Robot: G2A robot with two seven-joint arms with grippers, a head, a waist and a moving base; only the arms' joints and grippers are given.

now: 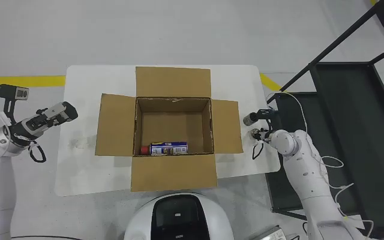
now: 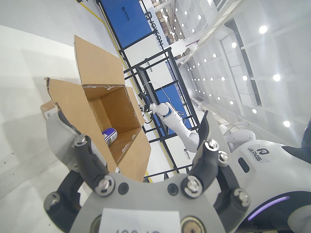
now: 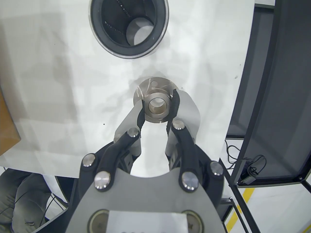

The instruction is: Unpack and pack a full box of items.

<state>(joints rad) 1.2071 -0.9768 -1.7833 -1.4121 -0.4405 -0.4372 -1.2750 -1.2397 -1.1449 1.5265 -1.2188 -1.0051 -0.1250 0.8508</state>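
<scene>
An open cardboard box (image 1: 173,129) stands mid-table with all flaps spread. A blue-and-white can (image 1: 168,148) lies on its side inside, against the near wall, and the left wrist view shows the same can (image 2: 109,135) inside the box (image 2: 97,103). My left gripper (image 1: 71,111) hangs open over the table's left edge, its fingers (image 2: 60,127) spread wide and holding nothing. My right gripper (image 3: 158,104) is right of the box, shut on the hub of a metal flanged bushing (image 3: 151,86) at the table surface.
A dark hollow cylinder with a steel rim (image 3: 128,18) stands upright on the table just beyond the bushing, also seen by the box's right flap (image 1: 250,118). A black metal rack (image 1: 336,102) stands close to the table's right edge.
</scene>
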